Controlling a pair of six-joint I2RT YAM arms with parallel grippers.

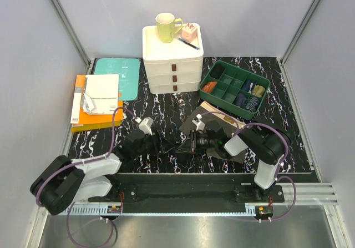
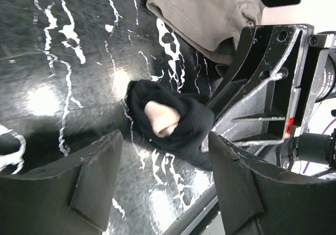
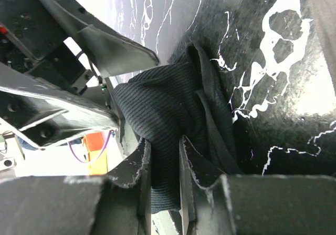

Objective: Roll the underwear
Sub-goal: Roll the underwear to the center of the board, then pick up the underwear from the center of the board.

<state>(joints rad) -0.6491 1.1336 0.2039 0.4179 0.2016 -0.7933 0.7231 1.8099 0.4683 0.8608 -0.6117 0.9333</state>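
Nearest us, our right gripper (image 3: 164, 150) is pinching soft, limp black ribbed-cloth underwear (image 3: 157, 103) with narrow jaws; our left gripper (image 2: 165, 139), jaws wide, is flanking its bunched middle, likely the best hold.

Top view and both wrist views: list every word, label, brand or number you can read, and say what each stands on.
No text reads clearly in any view.
teal book: white print on the cover, too small to read.
white booklet: grey marks, blurred.
orange book: pale patch at its left edge, too small to read.
Both wrist views: no writing visible.
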